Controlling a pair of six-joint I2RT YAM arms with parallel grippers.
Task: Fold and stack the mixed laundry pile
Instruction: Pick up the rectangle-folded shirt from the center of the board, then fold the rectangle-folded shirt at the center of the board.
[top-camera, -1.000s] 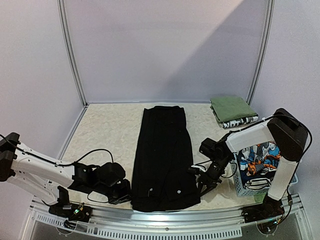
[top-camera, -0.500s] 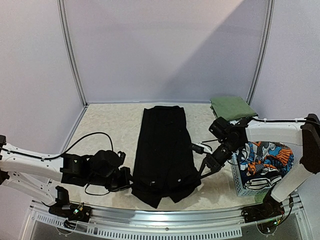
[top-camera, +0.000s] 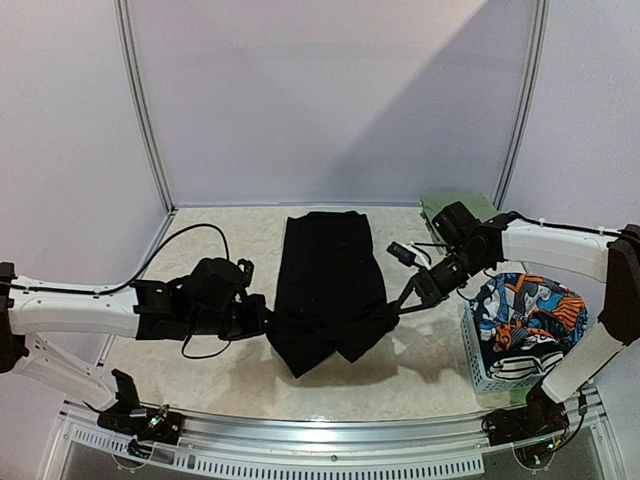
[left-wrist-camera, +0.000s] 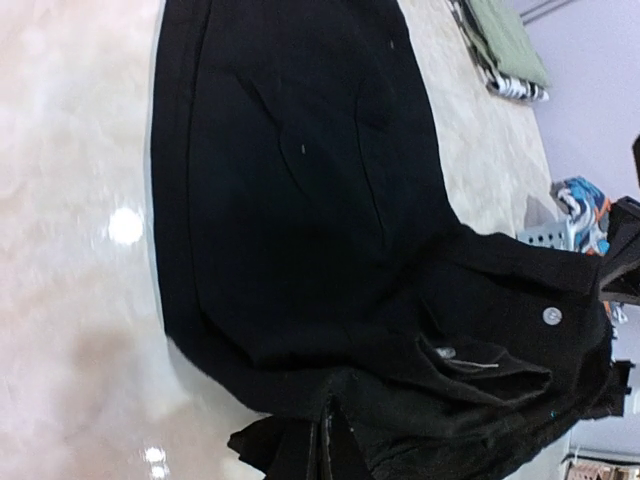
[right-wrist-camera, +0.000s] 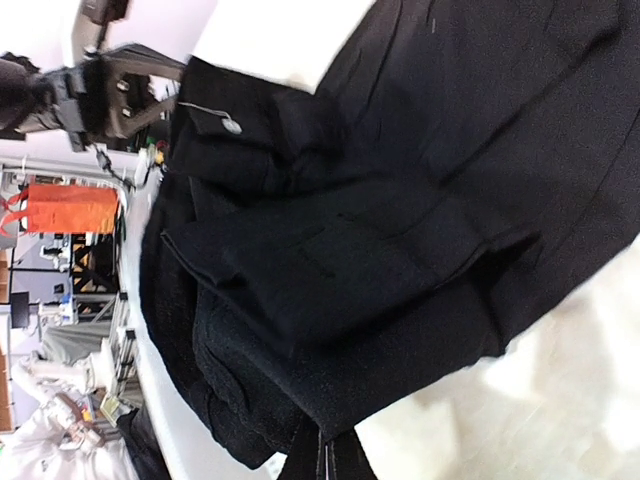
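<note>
Clenched tight on the near left corner of the black garment (top-camera: 330, 262) with the left gripper (top-camera: 262, 320), on the near right corner with the right gripper (top-camera: 402, 303). Lying in the middle of the table (top-camera: 215, 250), far end flat, near end raised between both claws.

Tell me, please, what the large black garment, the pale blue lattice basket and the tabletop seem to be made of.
The large black garment looks like matte woven cloth: it creases and sags softly. The pale blue lattice basket looks like moulded plastic: rigid, regular openwork. The tabletop is glossy, marble-patterned, reflecting lamps; its material is unclear.
</note>
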